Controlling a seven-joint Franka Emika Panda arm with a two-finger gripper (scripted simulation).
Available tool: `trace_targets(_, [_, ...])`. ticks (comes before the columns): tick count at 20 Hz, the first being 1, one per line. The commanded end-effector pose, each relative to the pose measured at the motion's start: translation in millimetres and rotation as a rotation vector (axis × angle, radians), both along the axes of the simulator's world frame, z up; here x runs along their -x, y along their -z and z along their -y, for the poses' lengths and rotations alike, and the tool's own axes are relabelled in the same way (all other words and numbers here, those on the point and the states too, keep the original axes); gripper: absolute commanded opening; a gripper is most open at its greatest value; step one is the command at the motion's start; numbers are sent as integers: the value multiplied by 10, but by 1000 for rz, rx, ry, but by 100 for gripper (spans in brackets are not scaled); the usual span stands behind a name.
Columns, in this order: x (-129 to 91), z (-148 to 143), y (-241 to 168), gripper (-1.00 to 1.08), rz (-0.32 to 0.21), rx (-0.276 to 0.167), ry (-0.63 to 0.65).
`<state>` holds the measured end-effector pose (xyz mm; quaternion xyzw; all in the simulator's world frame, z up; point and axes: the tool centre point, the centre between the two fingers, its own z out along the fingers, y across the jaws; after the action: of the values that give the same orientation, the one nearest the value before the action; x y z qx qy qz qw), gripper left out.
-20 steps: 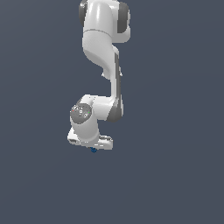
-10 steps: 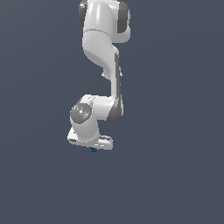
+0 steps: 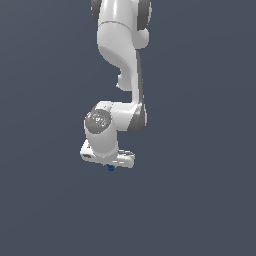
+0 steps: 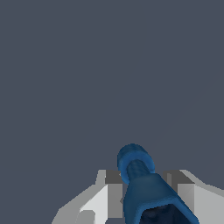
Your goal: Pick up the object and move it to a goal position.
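The object [image 4: 144, 188] is a dark-blue lumpy piece with a ribbed round end and a wider, darker hollow body. It fills the space between the two white fingers [image 4: 103, 199] in the wrist view. My gripper [image 4: 144, 186] is shut on it. In the exterior view only a tiny blue tip of the object [image 3: 111, 167] peeks out under the white hand, where my gripper [image 3: 111, 166] hangs from the bent white arm. The fingers themselves are hidden behind the hand in that view.
A flat, featureless dark grey-blue surface [image 3: 200, 200] fills both views. The white arm [image 3: 122, 60] comes down from the top of the exterior view.
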<state>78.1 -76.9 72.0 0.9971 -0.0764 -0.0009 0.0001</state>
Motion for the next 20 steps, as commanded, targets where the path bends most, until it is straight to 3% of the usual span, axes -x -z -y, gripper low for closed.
trace_targets(1, [14, -110, -168, -100, 2, 0, -1])
trace_targets(14, [134, -902, -1385, -100, 2, 1, -1])
trace_targets(20, [152, -1143, -1756, -100, 2, 1, -1])
